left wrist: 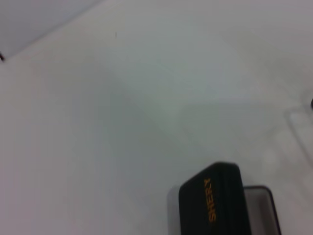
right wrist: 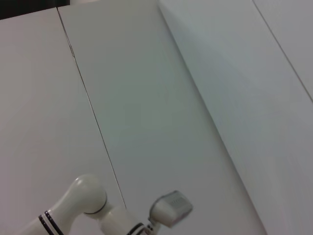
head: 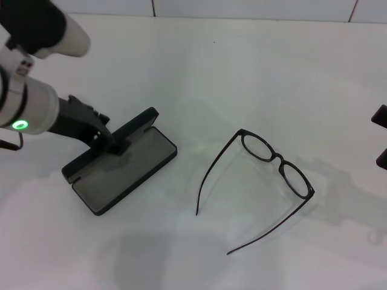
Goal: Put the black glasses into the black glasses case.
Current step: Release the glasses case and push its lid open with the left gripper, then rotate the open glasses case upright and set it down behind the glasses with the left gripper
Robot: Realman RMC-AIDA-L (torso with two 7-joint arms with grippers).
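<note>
Item, nearest: the black glasses (head: 266, 181), lying flat on the white bench (head: 254, 66), right of centre in the head view. Both temple arms are unfolded and splayed toward the near edge; the lens front lies on a slant. Nothing touches them.

Item, left and slightly farther: the black glasses case (head: 121, 163), open, grey lining upward, its lid raised along the far-left side. It stands well apart from the glasses. The left wrist view shows the lid's outer face with orange lettering.

Item: the left gripper (head: 112, 143), at the raised lid, its dark fingers partly hidden against it; whether they are open or closed on the lid's edge cannot be told.

Item, far right edge: the right gripper (head: 381, 136), only a dark sliver in view; it is open.

Risks, judged:
- Unfolded temples may overhang the case or catch its rim, stopping the lid from closing.
- The thin frame lies flush on the bench; a pinch could slip or skid it away.
- If the left gripper bumps the lid, it may drop shut, or the light case shift.
</note>
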